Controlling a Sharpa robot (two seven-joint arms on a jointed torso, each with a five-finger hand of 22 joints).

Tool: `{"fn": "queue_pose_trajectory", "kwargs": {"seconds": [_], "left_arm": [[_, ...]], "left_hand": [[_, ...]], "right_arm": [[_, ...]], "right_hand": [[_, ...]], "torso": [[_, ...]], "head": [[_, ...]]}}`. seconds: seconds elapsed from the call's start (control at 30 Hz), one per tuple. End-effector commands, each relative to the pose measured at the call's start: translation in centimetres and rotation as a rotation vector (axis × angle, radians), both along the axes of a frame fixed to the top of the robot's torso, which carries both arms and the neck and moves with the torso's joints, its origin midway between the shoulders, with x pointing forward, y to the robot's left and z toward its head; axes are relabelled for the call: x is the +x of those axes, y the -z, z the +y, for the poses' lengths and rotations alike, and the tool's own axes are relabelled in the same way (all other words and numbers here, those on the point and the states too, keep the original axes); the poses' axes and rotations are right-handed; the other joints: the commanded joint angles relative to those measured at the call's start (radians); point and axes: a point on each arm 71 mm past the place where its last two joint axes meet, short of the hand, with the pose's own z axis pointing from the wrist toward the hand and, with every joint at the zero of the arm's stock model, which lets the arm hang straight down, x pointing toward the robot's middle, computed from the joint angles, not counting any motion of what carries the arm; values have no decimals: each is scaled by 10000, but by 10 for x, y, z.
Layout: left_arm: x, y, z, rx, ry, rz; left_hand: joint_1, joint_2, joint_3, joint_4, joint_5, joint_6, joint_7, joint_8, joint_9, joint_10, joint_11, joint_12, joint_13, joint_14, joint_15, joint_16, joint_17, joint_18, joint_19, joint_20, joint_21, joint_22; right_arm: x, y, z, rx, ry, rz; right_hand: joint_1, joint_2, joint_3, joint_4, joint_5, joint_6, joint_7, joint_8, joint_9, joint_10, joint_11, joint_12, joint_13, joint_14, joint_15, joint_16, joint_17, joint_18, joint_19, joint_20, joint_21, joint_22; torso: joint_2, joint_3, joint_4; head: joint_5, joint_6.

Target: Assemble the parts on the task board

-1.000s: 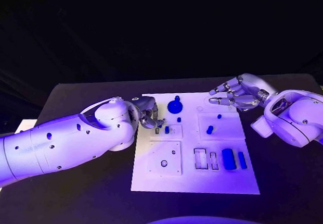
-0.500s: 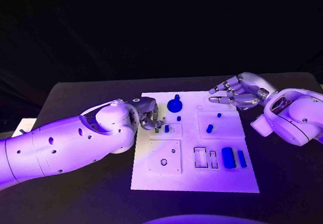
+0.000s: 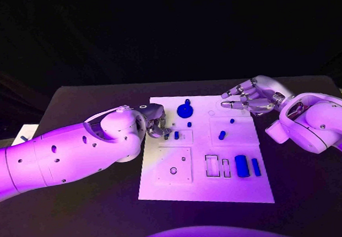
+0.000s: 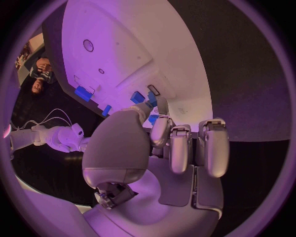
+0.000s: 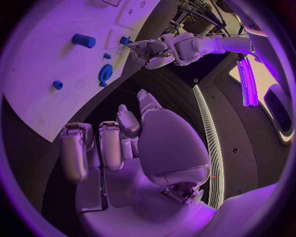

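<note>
The white task board [image 3: 200, 188] lies mid-table. My left hand [image 3: 157, 125] is over its far left part, fingers curled, thumb and a finger pinching a small blue part [image 3: 176, 135] at a square plate; that part [image 4: 153, 118] sits between the fingertips in the left wrist view. A blue gear [image 3: 186, 112] stands near the far edge, and it appears as the gear [image 5: 106, 73] in the right wrist view. My right hand [image 3: 253, 98] hovers at the board's far right corner, fingers curled, holding nothing.
Small blue pegs [image 3: 222, 137] stand mid-board. A blue block [image 3: 241, 166] and a slim blue piece [image 3: 256, 168] lie near the right edge, beside two empty slots [image 3: 212, 166]. A plate with a round hole [image 3: 173, 172] is at the near left.
My left arm has shifted slightly, its hand staying at the small blue part. The right hand has not moved.
</note>
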Motion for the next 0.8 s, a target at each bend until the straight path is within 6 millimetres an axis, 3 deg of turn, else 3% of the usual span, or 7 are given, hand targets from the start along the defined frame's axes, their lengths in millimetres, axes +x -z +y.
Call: {"fn": "queue_pose_trajectory", "kwargs": {"seconds": [0.03,0.8], "left_arm": [[-2,2,1,199,65,180],[-6,3,0,294,152,412]], "left_hand": [[53,-45,1081,-1037,33,-10,-87,-26,15,56,4,31,5,1054,28,31,2635,-197,826,23,62,2359],[41,-51,1097,-1026,33,6,-88,-30,6,66,4,39,11,1054,29,31,2635,-198,827,25,64,2361]], "right_arm": [[-1,0,1,0,-172,3],[-1,1,1,3,-185,11]], "right_hand": [[-43,33,-40,-7,35,44,-17,22,8,-21,-21,46,7,493,-12,-32,-11,205,-72,-26,-37,1003],[-43,33,-40,-7,35,44,-17,22,8,-21,-21,46,7,493,-12,-32,-11,205,-72,-26,-37,1003]], "torso": [[-3,5,-9],[-3,5,0]], "head": [[-7,-15],[7,-38]]}}
